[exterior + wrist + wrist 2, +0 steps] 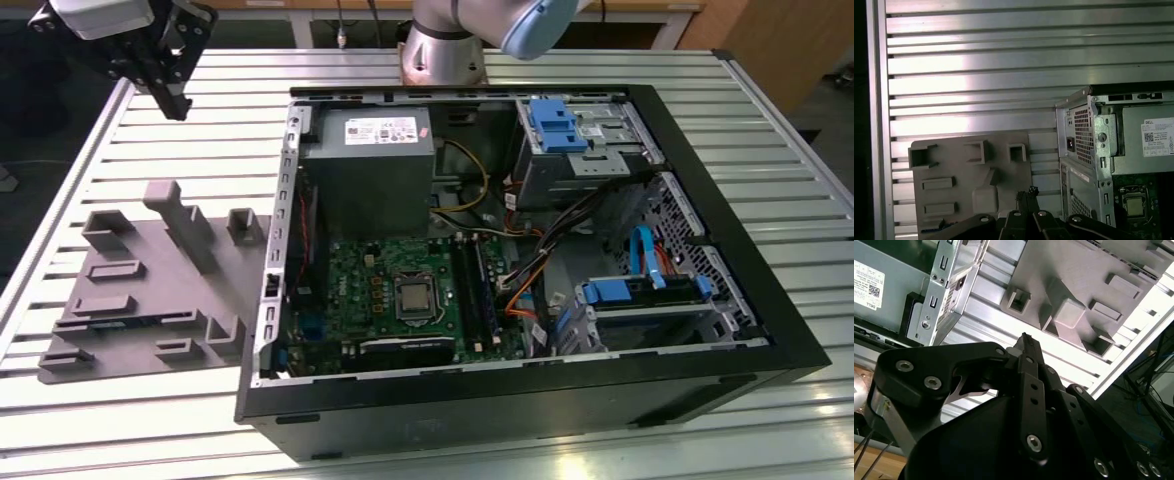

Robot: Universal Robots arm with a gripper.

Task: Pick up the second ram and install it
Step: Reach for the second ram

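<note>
Trouble could start with the black two-fingered tool (171, 104), I think. It hangs high over the silver slatted metal bench (134, 425). It is well apart from the open black computer case (534, 420), past the case's back corner on the exterior view's left. Its fingers are pressed together, and I see nothing between them. If they came down shut, they would only bump the stick and not grab it.

Just beside the case, on that same side, sits the grey plastic tray with upright blocks (147, 300). A thin blue-green strip lies low in the tray, on the side away from the case. It looks like the second ram (110, 323), the flat memory stick, but it is too small to be sure. It lies so low that the fingers could hit the tray or a tall block and push the tray along the bench.

Inside the case is the green motherboard (354, 290) with long black slot rails (483, 290). The rails are thin, and orange wires (523, 288) hang near them. A tilted stick might not go in, or it might catch a wire.
</note>
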